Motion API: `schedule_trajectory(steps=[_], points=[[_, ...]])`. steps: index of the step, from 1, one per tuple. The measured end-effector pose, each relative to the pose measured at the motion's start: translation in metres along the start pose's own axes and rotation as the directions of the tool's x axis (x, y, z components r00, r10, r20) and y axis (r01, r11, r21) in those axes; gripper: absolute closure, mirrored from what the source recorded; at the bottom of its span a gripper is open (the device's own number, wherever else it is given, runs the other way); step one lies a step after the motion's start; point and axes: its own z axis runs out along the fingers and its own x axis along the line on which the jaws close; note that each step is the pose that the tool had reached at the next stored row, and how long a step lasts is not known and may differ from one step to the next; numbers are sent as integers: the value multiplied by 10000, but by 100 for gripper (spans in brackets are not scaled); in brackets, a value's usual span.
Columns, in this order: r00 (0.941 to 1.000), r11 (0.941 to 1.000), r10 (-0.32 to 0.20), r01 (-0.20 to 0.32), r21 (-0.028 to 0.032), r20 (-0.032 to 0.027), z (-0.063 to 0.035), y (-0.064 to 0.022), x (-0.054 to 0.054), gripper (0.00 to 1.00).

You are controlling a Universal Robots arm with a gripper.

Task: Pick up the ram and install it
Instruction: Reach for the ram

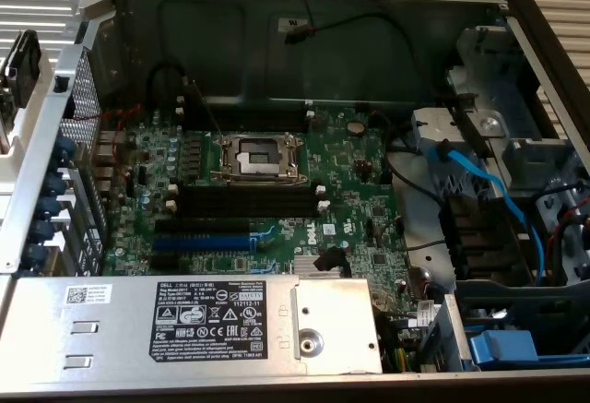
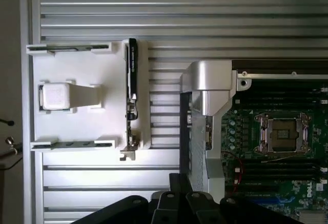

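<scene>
Exterior view: looks down into an open computer case (image 1: 304, 43) with a green motherboard (image 1: 359, 182) on its floor. At the board's middle, a CPU socket (image 1: 261, 157). Just beside it, toward the power supply (image 1: 184, 325), long black memory slots (image 1: 244, 202), unfilled, then a blue slot (image 1: 203, 234). Along the case's edge on the exterior view's right, a blue cable (image 1: 479, 182).

Wrist view: looks over a slatted metal table (image 2: 154, 14), with the black gripper (image 2: 179, 198) near the case's corner. Its fingers are pressed together. Beside the case on the table, a white holder (image 2: 102, 80). Ram (image 2: 77, 47): on edge in a groove along one end of the holder, outside the case, well apart from the gripper. Along the opposite end, a similar thin strip (image 2: 72, 144). Along the holder's side nearest the case, a dark card (image 2: 132, 80) on edge.
</scene>
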Motion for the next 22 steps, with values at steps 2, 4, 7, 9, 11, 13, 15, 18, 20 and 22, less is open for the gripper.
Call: schedule_trajectory(steps=[2,4,7,9,11,13,15,18,20,22], points=[[10000,10000,-1,1,0,0,14,0,92,90],[10000,10000,0,0,0,0,31,2,180,90],[10000,10000,-1,1,0,6,57,2,320,90],[10000,10000,0,0,0,9,71,3,411,90],[10000,10000,0,0,-1,11,83,3,500,90],[10000,10000,0,0,-4,12,88,4,590,90],[10000,10000,0,0,-14,12,88,4,684,90],[10000,10000,0,0,-20,13,85,8,807,90],[10000,10000,1,-1,-24,30,84,15,876,90],[10000,10000,1,-1,-26,58,82,21,941,90]])
